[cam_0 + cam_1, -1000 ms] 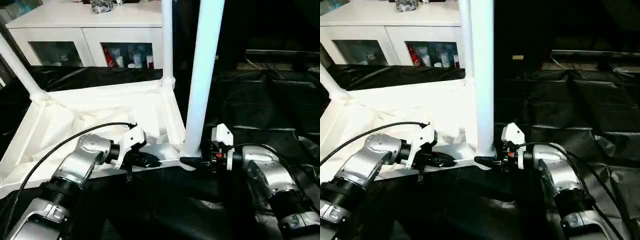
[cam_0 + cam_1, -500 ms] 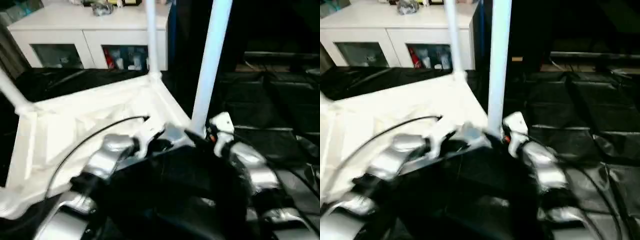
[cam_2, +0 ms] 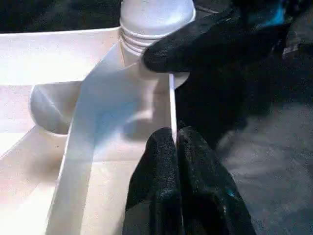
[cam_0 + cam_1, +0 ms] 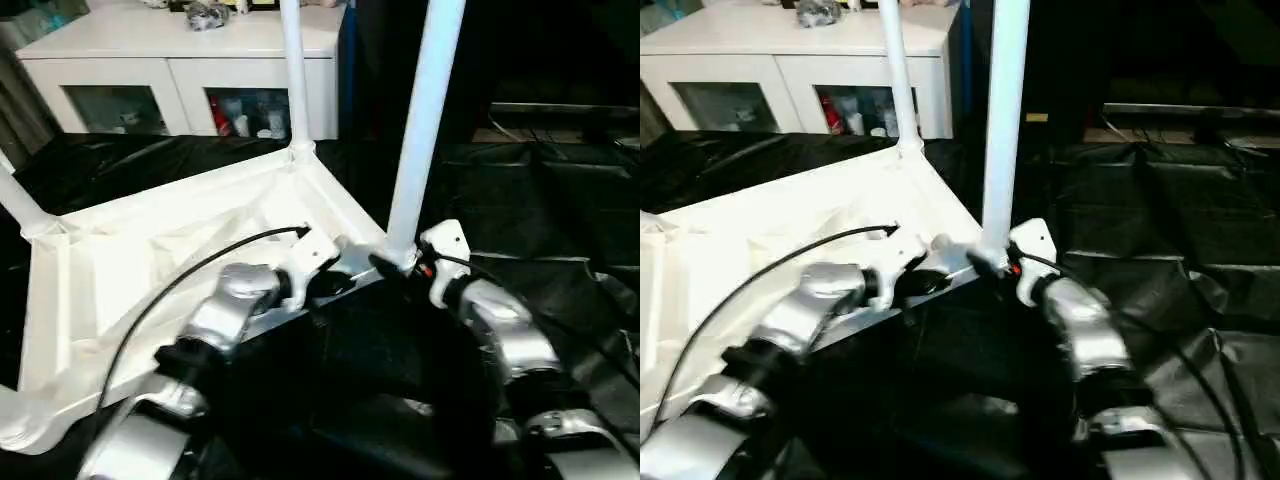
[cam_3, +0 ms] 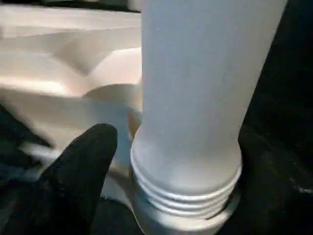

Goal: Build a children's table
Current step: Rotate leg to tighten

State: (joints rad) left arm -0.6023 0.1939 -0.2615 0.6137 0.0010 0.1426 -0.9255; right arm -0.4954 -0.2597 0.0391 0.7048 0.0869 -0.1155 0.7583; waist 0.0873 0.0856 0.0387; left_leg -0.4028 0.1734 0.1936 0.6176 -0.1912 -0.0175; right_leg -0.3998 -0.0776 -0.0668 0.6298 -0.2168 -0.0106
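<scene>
The white table top (image 4: 120, 260) lies upside down on black sheeting, ribbed underside up. A leg (image 4: 422, 130) stands upright in its near right corner socket, another leg (image 4: 293, 70) at the far corner, and a third leg (image 4: 18, 205) leans out at the left. My left gripper (image 3: 174, 139) is shut on the thin rim of the top beside the near right socket. My right gripper (image 4: 385, 265) holds the threaded base of the near leg (image 5: 195, 98); one black finger (image 5: 83, 171) presses beside it, the other is hidden behind the leg.
A white cabinet (image 4: 150, 50) with glass doors stands at the back left, small items on top. Crinkled black sheeting (image 4: 540, 200) covers the floor to the right and in front. My silver forearms (image 4: 510, 340) cross the near foreground.
Both arms have stretched forward. The table's near right corner, with its leg, has moved away from me and the top has swung, carrying the far leg leftward.
</scene>
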